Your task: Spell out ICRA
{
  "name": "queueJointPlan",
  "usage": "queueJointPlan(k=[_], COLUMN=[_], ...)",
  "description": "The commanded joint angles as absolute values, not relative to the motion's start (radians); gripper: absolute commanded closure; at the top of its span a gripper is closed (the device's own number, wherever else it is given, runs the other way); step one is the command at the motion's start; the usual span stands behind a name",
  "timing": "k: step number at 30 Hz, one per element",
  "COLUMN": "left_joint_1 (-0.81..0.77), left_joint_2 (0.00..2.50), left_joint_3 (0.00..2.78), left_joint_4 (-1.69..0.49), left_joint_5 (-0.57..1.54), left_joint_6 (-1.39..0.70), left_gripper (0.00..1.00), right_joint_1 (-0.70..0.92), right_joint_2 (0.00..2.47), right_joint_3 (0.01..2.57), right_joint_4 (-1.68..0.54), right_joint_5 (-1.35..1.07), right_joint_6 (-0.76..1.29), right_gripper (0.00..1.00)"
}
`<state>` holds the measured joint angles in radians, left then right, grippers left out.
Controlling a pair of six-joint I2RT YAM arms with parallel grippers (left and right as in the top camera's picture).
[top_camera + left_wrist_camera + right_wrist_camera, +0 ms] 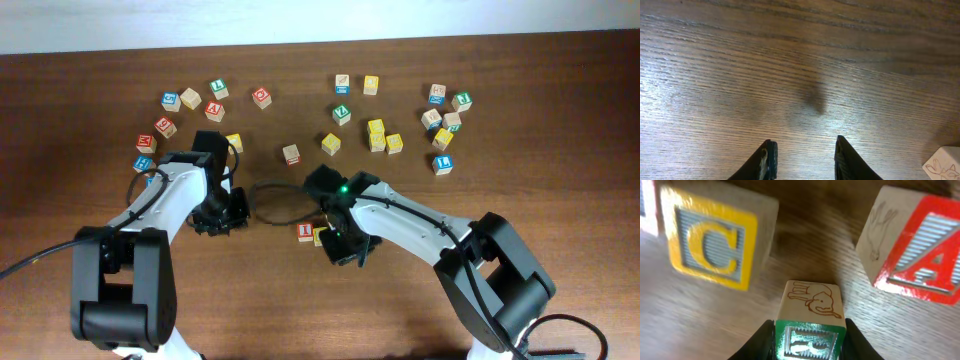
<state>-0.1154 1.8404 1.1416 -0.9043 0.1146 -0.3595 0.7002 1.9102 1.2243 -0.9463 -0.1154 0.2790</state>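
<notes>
My right gripper (810,322) is part open at a green-faced block (812,302) with an elephant drawn on its side; I cannot read its letter. Beyond it stand a yellow C block (712,237) to the left and a red A block (920,255) to the right. From overhead, the right gripper (345,247) sits beside a red-lettered block (305,232) and the yellow block (320,237), while the green-faced block and the A block are hidden under the arm. My left gripper (804,145) is open over bare wood, and overhead the left gripper (220,216) is left of the row.
Several loose letter blocks lie along the back: a group at the left (185,100), some in the middle (375,135) and a cluster at the right (440,125). A black cable loop (275,200) lies between the arms. A pale block corner (945,164) shows beside the left gripper.
</notes>
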Motion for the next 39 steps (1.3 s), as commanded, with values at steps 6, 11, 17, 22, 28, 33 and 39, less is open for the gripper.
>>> queueJointPlan(k=[6, 11, 17, 22, 28, 33, 39], left_joint_1=[-0.113, -0.113, -0.113, -0.113, -0.113, -0.113, -0.113], left_joint_2=[1.851, 1.851, 1.851, 1.851, 1.851, 1.851, 1.851], left_joint_3=[1.137, 1.137, 1.137, 1.137, 1.137, 1.137, 1.137], left_joint_4=[-0.898, -0.883, -0.876, -0.876, -0.875, -0.876, -0.876], left_joint_5=[0.107, 0.107, 0.107, 0.107, 0.107, 0.107, 0.103], left_joint_6=[-0.355, -0.355, -0.355, -0.354, -0.354, -0.354, -0.353], left_gripper=[0.7, 0.68, 0.67, 0.65, 0.64, 0.64, 0.62], right_joint_1=[0.7, 0.721, 0.741, 0.748, 0.787, 0.787, 0.787], right_joint_2=[1.904, 1.904, 1.902, 1.903, 1.906, 1.91, 1.921], right_joint_3=[1.251, 1.313, 1.41, 1.431, 1.319, 1.312, 1.312], right_joint_4=[-1.0, -1.032, -1.11, -1.173, -1.057, -1.007, -0.978], right_joint_5=[-0.07, -0.076, -0.047, -0.047, -0.018, 0.042, 0.037], right_joint_6=[-0.156, -0.291, -0.318, -0.36, -0.437, -0.489, -0.597], right_gripper=[0.69, 0.75, 0.74, 0.78, 0.82, 0.77, 0.69])
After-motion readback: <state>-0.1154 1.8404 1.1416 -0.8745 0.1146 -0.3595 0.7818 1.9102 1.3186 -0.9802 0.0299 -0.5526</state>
